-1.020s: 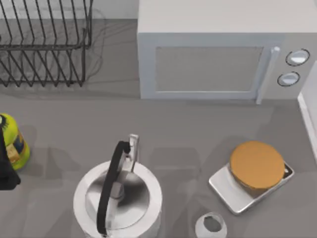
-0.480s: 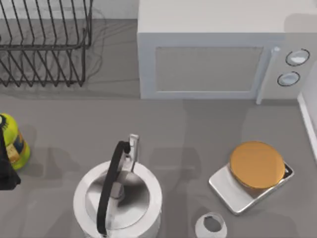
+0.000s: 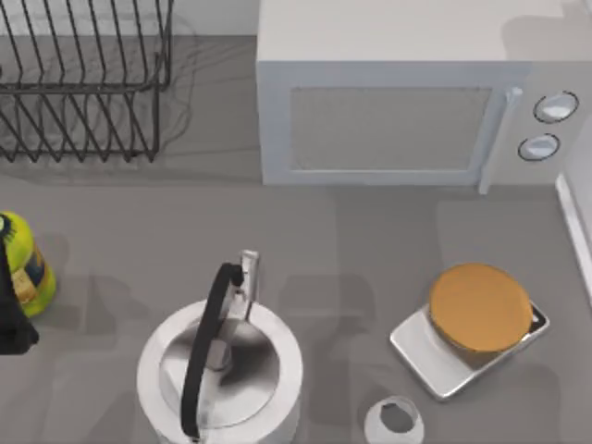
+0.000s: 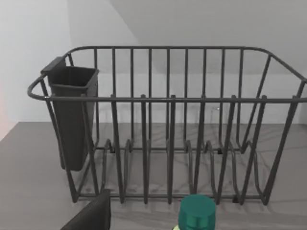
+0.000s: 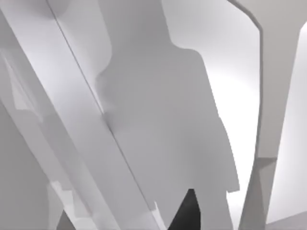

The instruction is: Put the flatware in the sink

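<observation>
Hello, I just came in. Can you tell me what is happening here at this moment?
Nothing is being held right now. In the top view, the counter holds a kettle, a kitchen scale carrying an orange disc, a microwave, a wire dish rack and a yellow bottle at the left edge. A dark part of the left arm sits beside that bottle, and its wrist camera faces the rack. I see neither flatware nor a sink, so the task looks not yet started.
</observation>
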Controlling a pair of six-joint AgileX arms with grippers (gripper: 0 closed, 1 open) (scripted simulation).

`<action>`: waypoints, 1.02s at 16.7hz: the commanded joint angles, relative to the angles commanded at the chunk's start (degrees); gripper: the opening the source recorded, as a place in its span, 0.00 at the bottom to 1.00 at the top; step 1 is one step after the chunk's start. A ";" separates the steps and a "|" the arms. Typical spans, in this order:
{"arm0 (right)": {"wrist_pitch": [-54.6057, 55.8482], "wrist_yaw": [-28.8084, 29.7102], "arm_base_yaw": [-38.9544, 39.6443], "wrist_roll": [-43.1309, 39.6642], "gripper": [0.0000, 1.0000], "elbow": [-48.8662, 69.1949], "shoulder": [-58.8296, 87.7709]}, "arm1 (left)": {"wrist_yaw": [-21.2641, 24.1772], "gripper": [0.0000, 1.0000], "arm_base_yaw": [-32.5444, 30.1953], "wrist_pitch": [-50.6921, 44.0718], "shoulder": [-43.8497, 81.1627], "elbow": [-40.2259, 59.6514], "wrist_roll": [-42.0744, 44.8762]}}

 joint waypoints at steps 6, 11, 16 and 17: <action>1.66 -0.16 -0.32 0.10 0.00 -2.23 -0.81 | 0.00 1.00 0.00 0.00 0.00 0.00 0.00; 9.85 -0.19 0.03 -0.14 0.00 -14.39 -4.81 | 0.00 1.00 0.00 0.00 0.00 0.00 0.00; 17.46 -0.13 0.04 -0.01 0.00 -25.70 -8.01 | 0.00 1.00 0.00 0.00 0.00 0.00 0.00; 18.06 -0.11 0.04 0.00 0.00 -26.49 -8.29 | 0.00 1.00 0.00 0.00 0.00 0.00 0.00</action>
